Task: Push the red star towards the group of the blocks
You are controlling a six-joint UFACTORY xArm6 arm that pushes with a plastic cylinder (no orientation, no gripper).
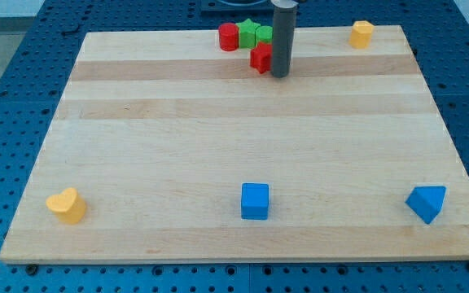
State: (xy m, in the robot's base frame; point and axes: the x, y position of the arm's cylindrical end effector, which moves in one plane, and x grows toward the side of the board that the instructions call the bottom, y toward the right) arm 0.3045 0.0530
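The red star lies near the view's top centre of the wooden board. It touches or almost touches a group just above and to its left: a red cylinder, a green block and a second green block, partly hidden by the rod. My tip rests on the board right beside the red star, on its right side and slightly below it.
A yellow block sits at the top right. A yellow heart-like block is at the bottom left, a blue cube at the bottom centre, a blue triangle at the bottom right.
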